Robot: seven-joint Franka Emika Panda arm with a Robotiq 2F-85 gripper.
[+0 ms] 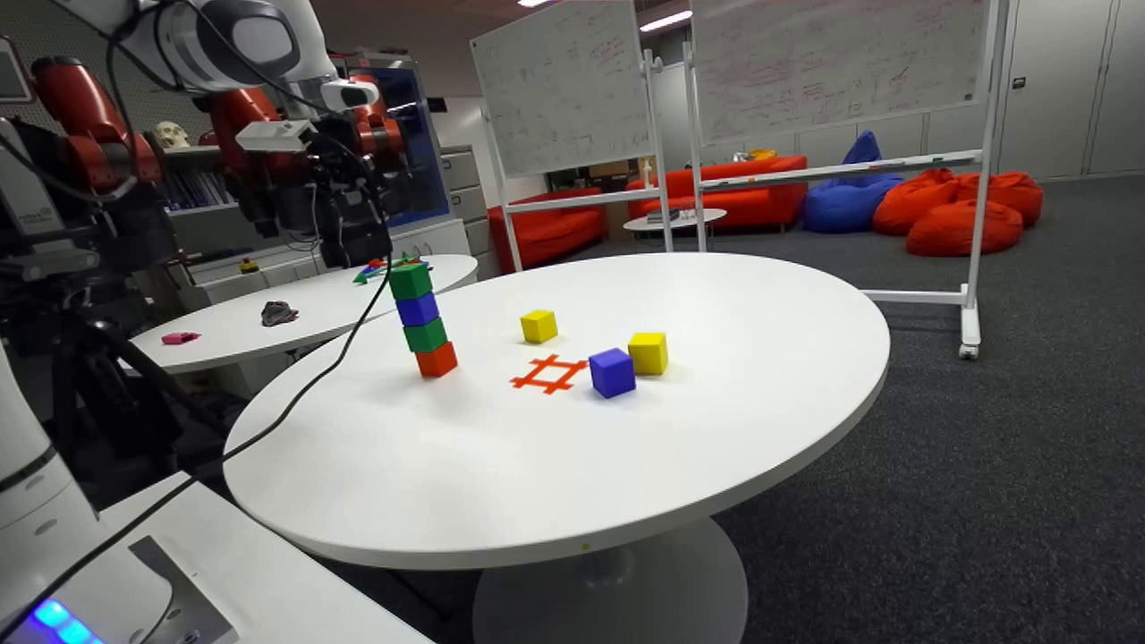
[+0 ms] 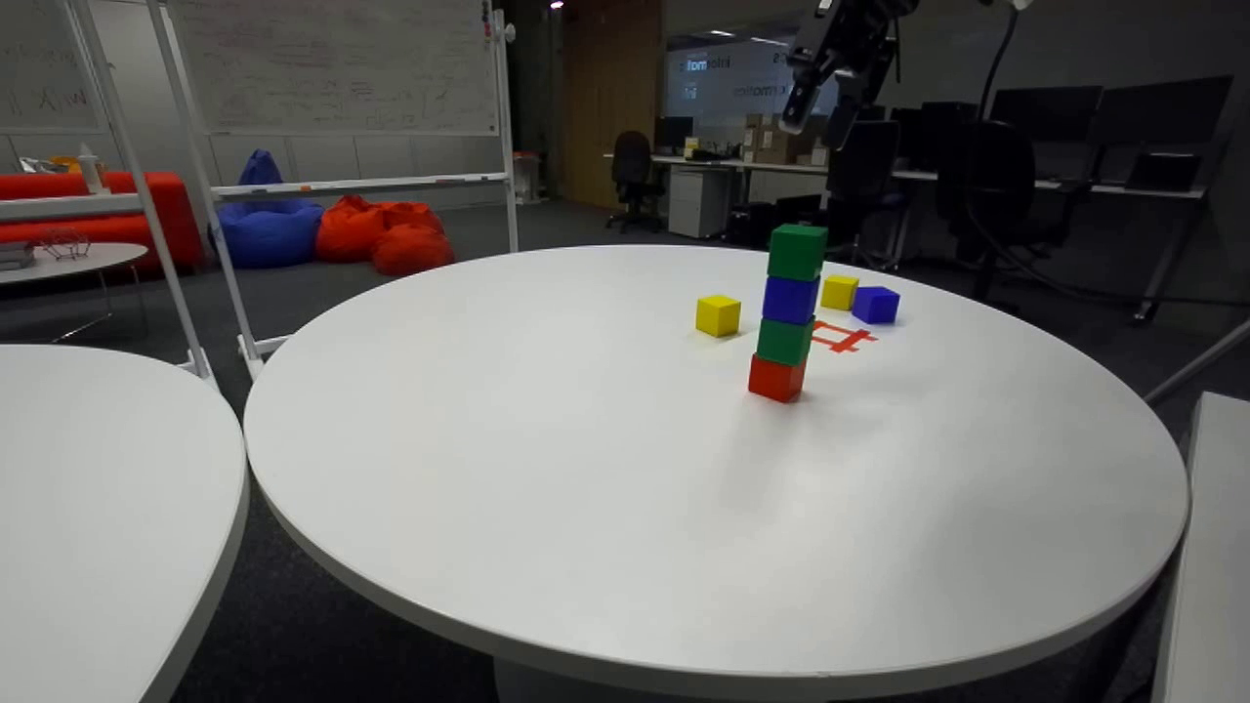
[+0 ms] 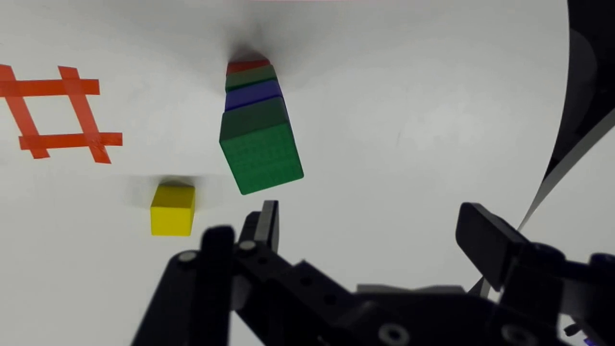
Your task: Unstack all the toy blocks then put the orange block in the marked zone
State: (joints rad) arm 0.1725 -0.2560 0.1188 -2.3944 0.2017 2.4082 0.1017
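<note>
- Wrist view: the gripper (image 3: 372,207) has its fingers (image 3: 485,235) wide apart, nothing between them. The top green cube (image 3: 263,149) lies out past the finger nearer the yellow cube (image 3: 172,211), off-line from the gap and slightly turned; a sideways shift probably comes first.
- In an exterior view, the four-cube column (image 2: 789,301) has its long axis upright, lower than the gripper.
- In an exterior view, the orange-red cube (image 1: 437,360), plain and flat-faced, is the column's bottom block, outside the marked zone (image 1: 548,375).
</note>
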